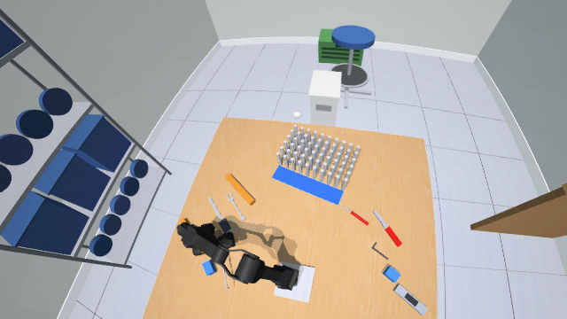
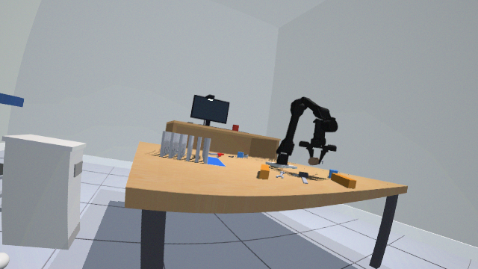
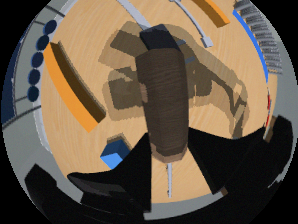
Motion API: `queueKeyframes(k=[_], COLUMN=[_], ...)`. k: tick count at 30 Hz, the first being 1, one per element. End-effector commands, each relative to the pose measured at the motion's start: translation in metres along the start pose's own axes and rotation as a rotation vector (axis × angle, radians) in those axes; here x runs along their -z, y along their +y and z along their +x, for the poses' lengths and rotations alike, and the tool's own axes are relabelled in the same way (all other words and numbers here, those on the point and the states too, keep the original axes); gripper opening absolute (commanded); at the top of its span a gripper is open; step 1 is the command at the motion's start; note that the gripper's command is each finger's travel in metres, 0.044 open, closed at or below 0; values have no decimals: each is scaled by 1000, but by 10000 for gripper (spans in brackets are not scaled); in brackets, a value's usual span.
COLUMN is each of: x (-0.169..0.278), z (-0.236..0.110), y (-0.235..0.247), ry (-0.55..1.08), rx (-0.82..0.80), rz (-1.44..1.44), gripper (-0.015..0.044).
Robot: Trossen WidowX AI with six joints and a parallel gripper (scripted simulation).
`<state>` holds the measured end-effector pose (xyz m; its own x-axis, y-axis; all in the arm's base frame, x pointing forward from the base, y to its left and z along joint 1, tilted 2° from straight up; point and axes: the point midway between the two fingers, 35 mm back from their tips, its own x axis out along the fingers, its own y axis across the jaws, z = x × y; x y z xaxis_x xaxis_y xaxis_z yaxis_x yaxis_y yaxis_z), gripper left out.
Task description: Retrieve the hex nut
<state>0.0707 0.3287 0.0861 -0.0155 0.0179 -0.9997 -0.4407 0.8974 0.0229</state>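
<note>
My gripper [image 1: 222, 232] [image 2: 315, 160] [image 3: 165, 132] is shut on a tool with a thick brown handle [image 3: 162, 90] [image 2: 313, 161] and a thin metal shaft. It holds the tool a little above the table's near left part. The standing metal spacers [image 1: 316, 155] [image 2: 184, 147] are far from it, with the blue taped strip [image 1: 306, 184] [image 2: 215, 161] along their front. The hex nut is hidden among the spacers.
An orange bar [image 1: 239, 189], a small wrench [image 1: 236, 206] and a flat grey strip [image 1: 214, 207] lie near the gripper. A blue block [image 1: 208, 267] [image 3: 115, 155] sits by the arm. Two red-handled tools [image 1: 359, 217] [image 1: 389, 229], a hex key [image 1: 379, 250], another blue block [image 1: 392, 273] and a grey device [image 1: 410, 299] lie to the right.
</note>
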Motion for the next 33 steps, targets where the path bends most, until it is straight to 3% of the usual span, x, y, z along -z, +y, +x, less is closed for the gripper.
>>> queueKeyframes(k=[1,16,33], x=[7,30,29], z=[0,5,21], y=[-3,-18,-17], ry=[-1,2,2], rx=[-4,-1,-1], rz=[131,601,605], gripper=[0,0,0])
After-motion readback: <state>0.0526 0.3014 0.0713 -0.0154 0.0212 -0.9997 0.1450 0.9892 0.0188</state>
